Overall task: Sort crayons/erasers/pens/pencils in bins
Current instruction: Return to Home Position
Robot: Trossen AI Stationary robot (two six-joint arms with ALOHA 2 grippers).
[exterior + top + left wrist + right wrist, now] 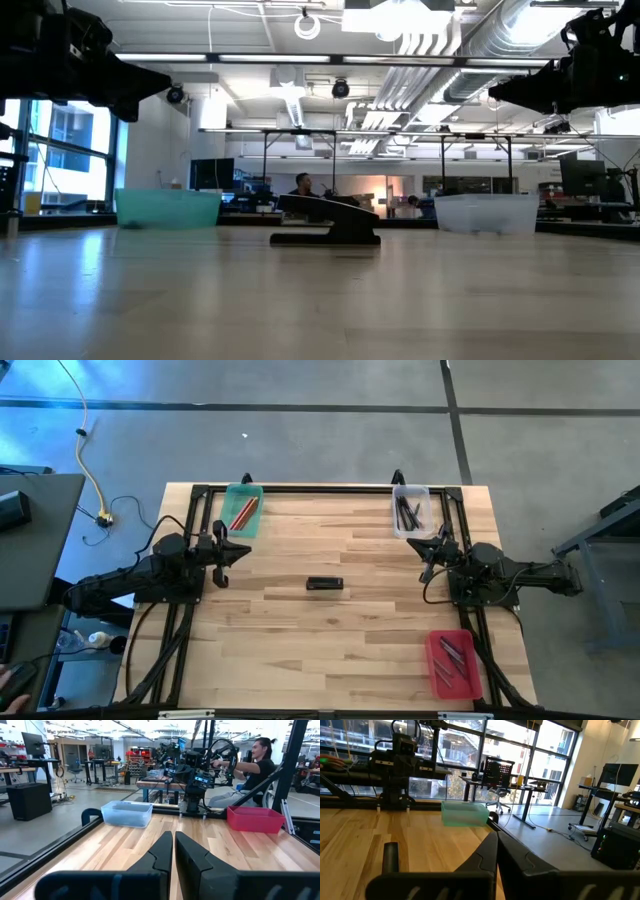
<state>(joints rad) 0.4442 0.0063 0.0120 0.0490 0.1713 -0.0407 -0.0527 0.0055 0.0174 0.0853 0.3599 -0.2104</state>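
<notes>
Three bins stand on the wooden table. The green bin (243, 510) at the far left holds red pencils (244, 513). The clear bin (411, 510) at the far right holds dark pens (408, 513). The red bin (453, 663) at the near right holds a few slim greyish and pinkish sticks. A black oblong thing (324, 584) lies flat at the table's middle. Crayons and erasers I cannot make out. My left gripper (232, 552) hangs shut over the left side, my right gripper (428, 552) shut over the right side, both level, above the table and holding nothing.
A black frame (320, 487) runs along the table's far edge and sides. Bare wood lies around the black thing (328, 228). A person (255, 765) sits beyond the table behind my right arm. A grey side table (30, 530) stands at the left.
</notes>
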